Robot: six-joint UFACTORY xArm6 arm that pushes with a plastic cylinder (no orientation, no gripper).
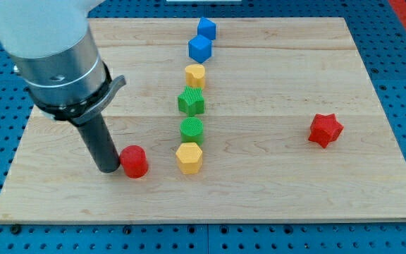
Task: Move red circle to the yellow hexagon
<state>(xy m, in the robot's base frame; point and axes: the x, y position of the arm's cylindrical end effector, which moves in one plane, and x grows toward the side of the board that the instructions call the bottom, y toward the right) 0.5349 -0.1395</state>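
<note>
The arm is pushing: its tip [109, 168], with no pincer to open or close, is touching the red circle block [134, 161] at its 9 o'clock. On the wooden bench [273, 190], the yellow hexagon block [189, 157] is lying near, at the circle's 3 o'clock, so the next move likely calls for a short straight shove that way.

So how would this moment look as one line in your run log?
my tip: touching red circle on view's left | target: yellow hexagon at view's right of circle, apart | state: push under way, not there yet

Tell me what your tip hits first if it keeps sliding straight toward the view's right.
My tip meets the red circle first, already about touching it; beyond it stands the yellow hexagon.
</note>
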